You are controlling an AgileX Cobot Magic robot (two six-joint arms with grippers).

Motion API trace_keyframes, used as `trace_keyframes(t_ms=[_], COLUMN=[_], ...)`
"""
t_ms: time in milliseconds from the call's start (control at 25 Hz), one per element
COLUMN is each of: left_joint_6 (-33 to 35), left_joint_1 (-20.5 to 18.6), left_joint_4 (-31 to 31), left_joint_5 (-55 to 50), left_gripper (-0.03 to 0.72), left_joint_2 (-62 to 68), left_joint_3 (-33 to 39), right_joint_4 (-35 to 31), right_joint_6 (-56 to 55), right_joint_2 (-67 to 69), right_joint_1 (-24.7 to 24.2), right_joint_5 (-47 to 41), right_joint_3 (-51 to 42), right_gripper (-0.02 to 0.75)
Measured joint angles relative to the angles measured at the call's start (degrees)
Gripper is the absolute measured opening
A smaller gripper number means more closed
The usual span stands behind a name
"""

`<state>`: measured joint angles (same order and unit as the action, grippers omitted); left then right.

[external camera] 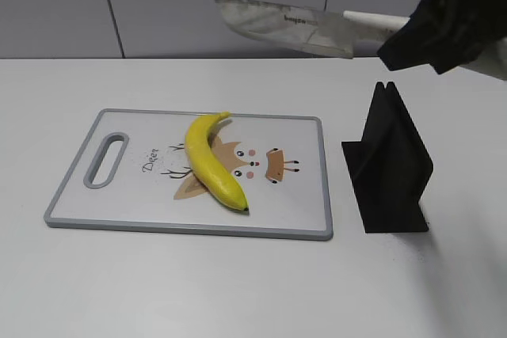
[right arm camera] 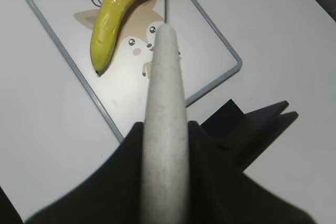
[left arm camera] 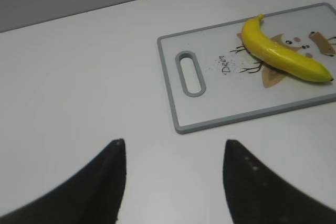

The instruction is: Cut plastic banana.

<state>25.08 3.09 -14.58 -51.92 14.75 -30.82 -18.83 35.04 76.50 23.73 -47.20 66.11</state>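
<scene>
Item 1: banana (external camera: pixel 211 161), yellow, curved, w/ dark tip. Lay flat on cutting board (external camera: pixel 119 215), across the printed deer cartoon, stem toward far edge, dark tip toward near edge. Uncut, nothing touching it.

Item 2: cutting board, pale w/ grey rim, handle slot at left end. Sat on white counter (external camera: pixel 238 290).

Item 3: knife (external camera: pixel 285 25), broad steel blade, pale handle. Was held in air, blade roughly level, pointing left, above far side of board and well clear of banana.

Item 4: right tool (right arm camera: pixel 165 182), pressed together on knife handle, per right wrist view.

Item 5: left tool (left arm camera: pixel 173 182), fingers spread, nothing between them. Hung over bare counter, near-left of board, apart from it.

Item 6: black stand (external camera: pixel 388 168), upright slotted, on counter just right of board.
</scene>
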Motion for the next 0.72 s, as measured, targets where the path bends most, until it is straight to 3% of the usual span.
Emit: trace_keyframes(t_ms=[160,360,720], left_joint_6=[8.36,16.02,35.30], left_joint_1=[0.99,4.48,6.48], left_joint_4=[-4.19,-5.10,-10.80], left_joint_5=[3.61,5.03,2.51], left_gripper=[0.573,0.573,0.573], left_joint_2=[8.05,19.61,43.95], left_joint_3=[-2.38,-7.19,-22.67], right_joint_4=[-2.64,-4.83,-12.15], right_joint_6=[6.46,15.20,34.69], right_joint_2=[4.06,10.08,18.63], right_joint_1=[0.00,0.00,0.00], right_joint_5=[-0.28,-3.54,-7.58], right_joint_3=[2.07,7.25,14.30], right_gripper=[0.181,0.181,0.181])
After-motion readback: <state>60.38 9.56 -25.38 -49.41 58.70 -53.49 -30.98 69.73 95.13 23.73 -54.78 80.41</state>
